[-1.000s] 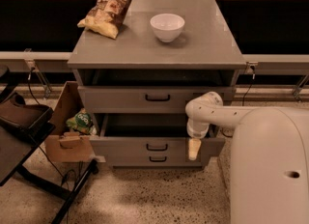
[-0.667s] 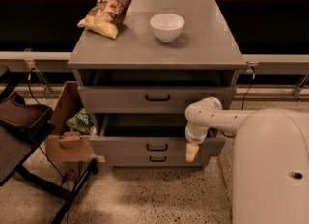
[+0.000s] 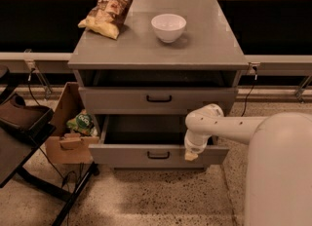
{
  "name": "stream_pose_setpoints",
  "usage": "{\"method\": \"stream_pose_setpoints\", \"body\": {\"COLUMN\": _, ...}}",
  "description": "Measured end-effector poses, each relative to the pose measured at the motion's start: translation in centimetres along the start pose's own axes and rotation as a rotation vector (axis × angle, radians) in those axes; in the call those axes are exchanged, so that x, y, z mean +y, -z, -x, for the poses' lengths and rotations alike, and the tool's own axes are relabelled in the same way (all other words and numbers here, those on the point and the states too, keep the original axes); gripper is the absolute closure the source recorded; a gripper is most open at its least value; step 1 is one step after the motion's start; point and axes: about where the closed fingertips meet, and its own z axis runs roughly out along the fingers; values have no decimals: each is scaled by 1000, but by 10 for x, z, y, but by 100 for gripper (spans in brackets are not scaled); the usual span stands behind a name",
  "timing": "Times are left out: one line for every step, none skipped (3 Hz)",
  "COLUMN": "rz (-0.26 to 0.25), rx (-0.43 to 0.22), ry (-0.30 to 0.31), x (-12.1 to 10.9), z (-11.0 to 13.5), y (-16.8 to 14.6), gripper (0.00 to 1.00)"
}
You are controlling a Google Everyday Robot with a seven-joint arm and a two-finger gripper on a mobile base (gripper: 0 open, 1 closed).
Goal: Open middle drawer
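Observation:
The grey cabinet (image 3: 158, 49) has its middle drawer (image 3: 122, 155) pulled out toward me, with the dark inside showing and the small black bar handle (image 3: 158, 155) on its flat front. The upper drawer (image 3: 158, 100) above it is closed. My gripper (image 3: 191, 155) hangs down from the white arm (image 3: 224, 125) at the right part of the middle drawer's front, against its top edge.
A chip bag (image 3: 108, 10) and a white bowl (image 3: 168, 27) sit on the cabinet top. An open cardboard box (image 3: 70, 127) with a green packet stands to the cabinet's left. A dark folding stand (image 3: 24, 122) is at far left. My white body (image 3: 280, 171) fills the lower right.
The gripper has shifted slightly left and toward me, and the middle drawer's front has come out a little further.

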Motion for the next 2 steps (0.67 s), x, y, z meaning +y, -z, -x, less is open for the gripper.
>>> {"method": "stream_pose_setpoints", "body": {"rz": 0, "rx": 0, "ry": 0, "x": -1, "z": 0, "y": 2, "gripper": 89}}
{"method": "stream_pose_setpoints", "body": {"rz": 4, "rx": -1, "ry": -3, "x": 4, "z": -2, "y": 3, "gripper": 100}}
